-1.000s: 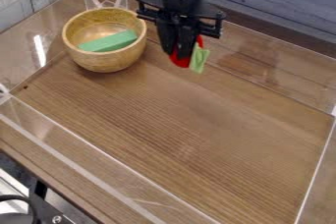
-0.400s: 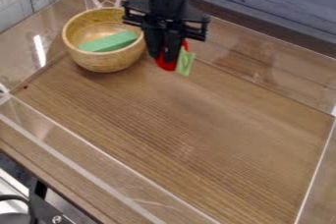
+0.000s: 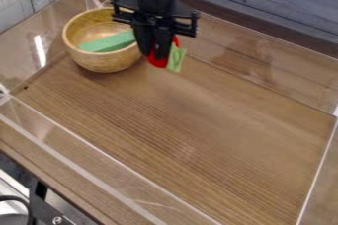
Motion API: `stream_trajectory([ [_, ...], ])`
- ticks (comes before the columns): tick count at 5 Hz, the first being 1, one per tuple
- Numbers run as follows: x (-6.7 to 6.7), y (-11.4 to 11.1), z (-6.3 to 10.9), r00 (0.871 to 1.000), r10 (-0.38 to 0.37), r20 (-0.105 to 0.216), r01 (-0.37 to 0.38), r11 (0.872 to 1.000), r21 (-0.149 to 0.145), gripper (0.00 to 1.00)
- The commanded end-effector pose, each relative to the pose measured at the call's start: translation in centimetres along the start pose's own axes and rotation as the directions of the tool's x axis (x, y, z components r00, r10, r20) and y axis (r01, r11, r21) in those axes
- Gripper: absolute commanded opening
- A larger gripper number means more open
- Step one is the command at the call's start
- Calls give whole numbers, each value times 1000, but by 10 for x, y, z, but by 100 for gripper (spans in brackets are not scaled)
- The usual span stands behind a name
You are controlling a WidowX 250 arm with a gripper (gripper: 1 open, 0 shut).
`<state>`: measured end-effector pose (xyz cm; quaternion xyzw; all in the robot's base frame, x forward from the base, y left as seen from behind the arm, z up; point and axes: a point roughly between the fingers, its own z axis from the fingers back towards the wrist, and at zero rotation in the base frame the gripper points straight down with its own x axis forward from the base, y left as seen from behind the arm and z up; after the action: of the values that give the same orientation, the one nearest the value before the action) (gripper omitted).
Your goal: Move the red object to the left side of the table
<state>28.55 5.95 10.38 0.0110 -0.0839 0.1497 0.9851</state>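
While holding red object, fingers shifted bowlward

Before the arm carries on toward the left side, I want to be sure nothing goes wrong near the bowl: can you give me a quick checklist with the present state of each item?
1. Red object held in the gripper: ok, the jaws are shut on it, its green leaf hanging out beside them.
2. Object lifted clear of the table: cannot tell from this one view.
3. Gap between gripper and wooden bowl: not ok, the gripper overlaps the bowl's right rim in the picture.
4. Green block resting inside the bowl: ok.
5. Landing spot on the left side picked: cannot tell; the bowl fills only the back left.
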Motion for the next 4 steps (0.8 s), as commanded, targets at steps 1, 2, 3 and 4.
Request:
stream_trajectory([
  [1,5,11,17,998,24,65,-24,1000,-2,0],
  [2,5,22,16,997,46,67,-46,999,1,0],
  [3,-16,40,16,986,153,65,-155,988,21,0],
  [4,-36,60,11,958,279,62,-282,958,51,0],
])
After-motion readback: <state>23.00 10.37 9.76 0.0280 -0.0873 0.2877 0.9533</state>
